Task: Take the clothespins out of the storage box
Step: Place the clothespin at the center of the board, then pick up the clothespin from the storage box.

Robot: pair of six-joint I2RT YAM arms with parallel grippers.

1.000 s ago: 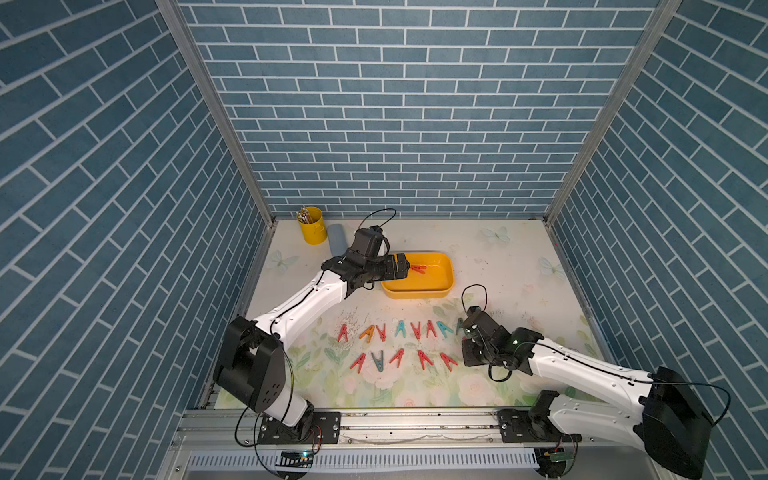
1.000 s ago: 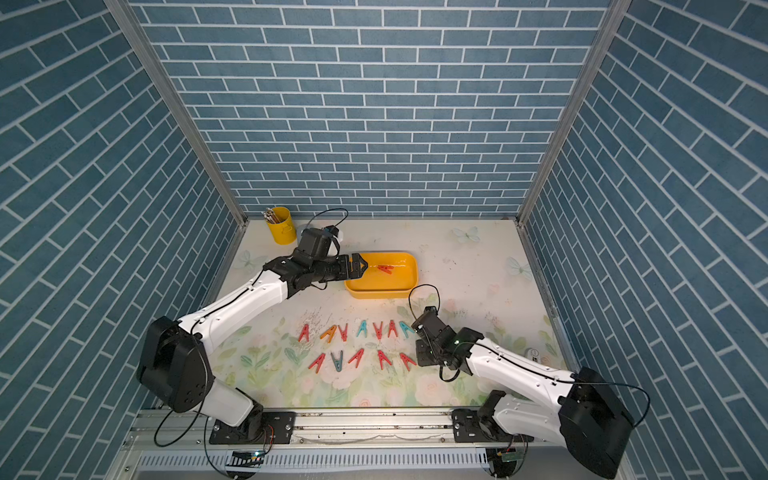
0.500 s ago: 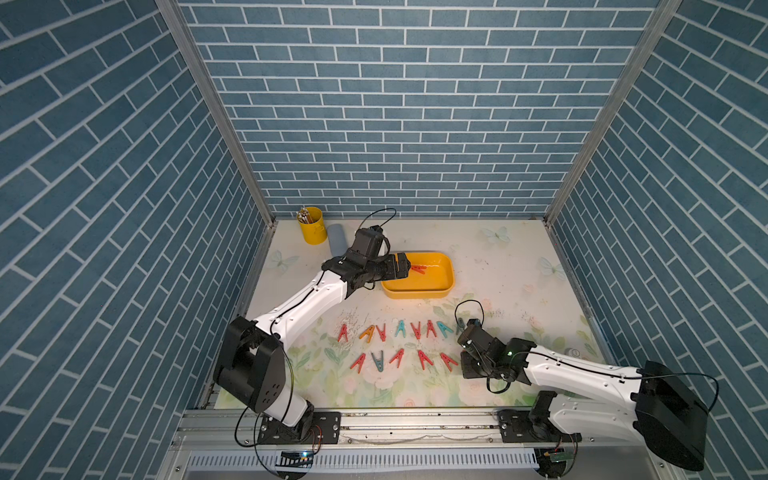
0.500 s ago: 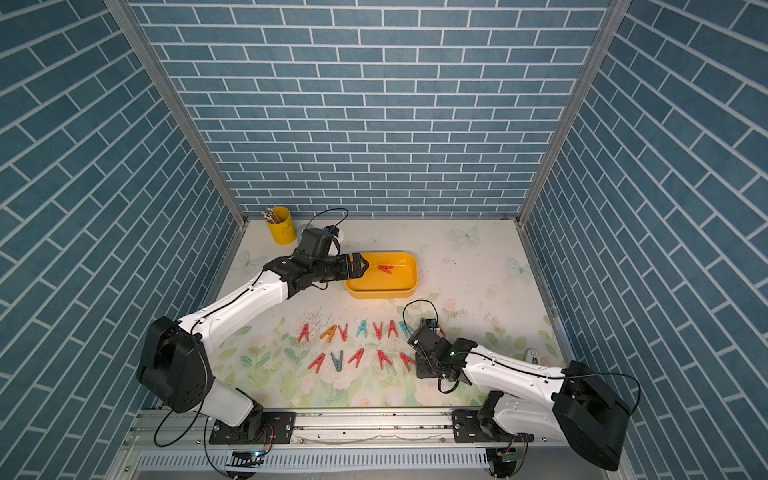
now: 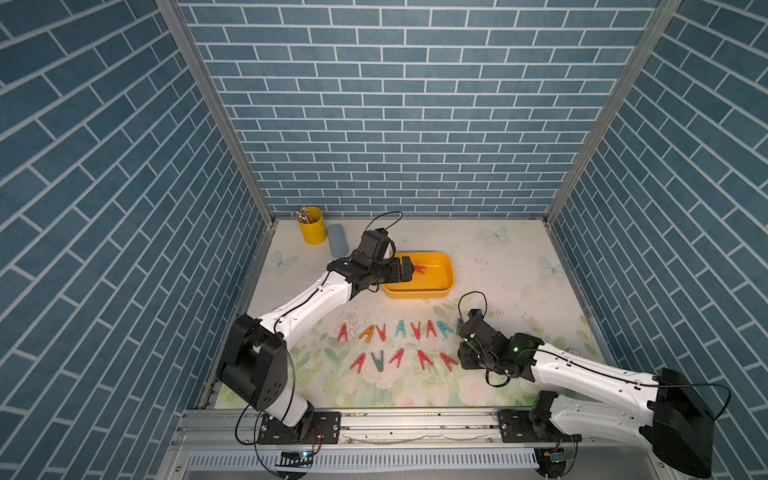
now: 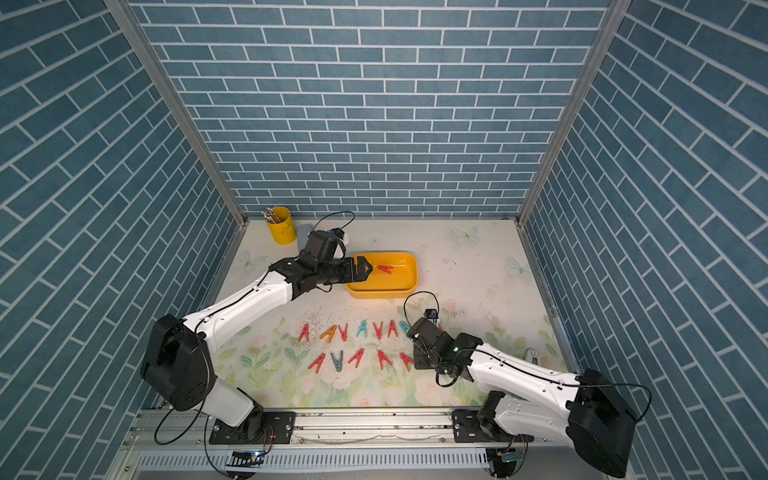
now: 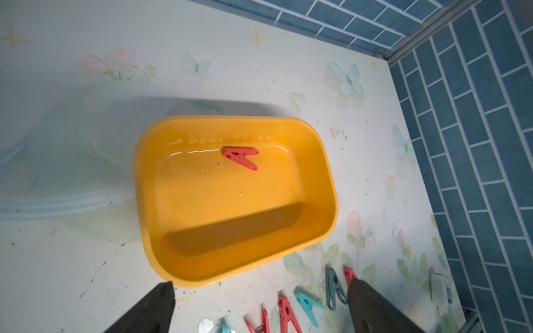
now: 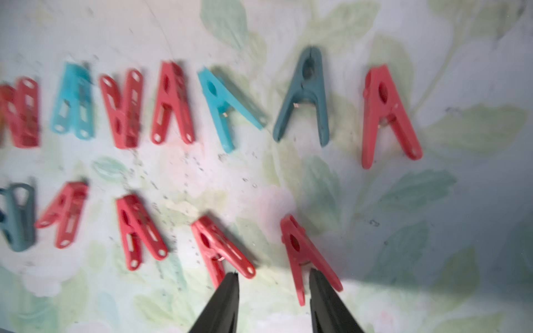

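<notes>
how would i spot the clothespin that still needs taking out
Find the shallow yellow storage box in the middle of the floral table. One red clothespin lies inside it, near the far wall. All the other clothespins lie outside, in two rows on the table.

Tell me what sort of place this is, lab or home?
Probably a staged robot test cell, not a home: brick-print panels on aluminium posts wall it in, and the left arm and right arm are mounted on a front rail.
</notes>
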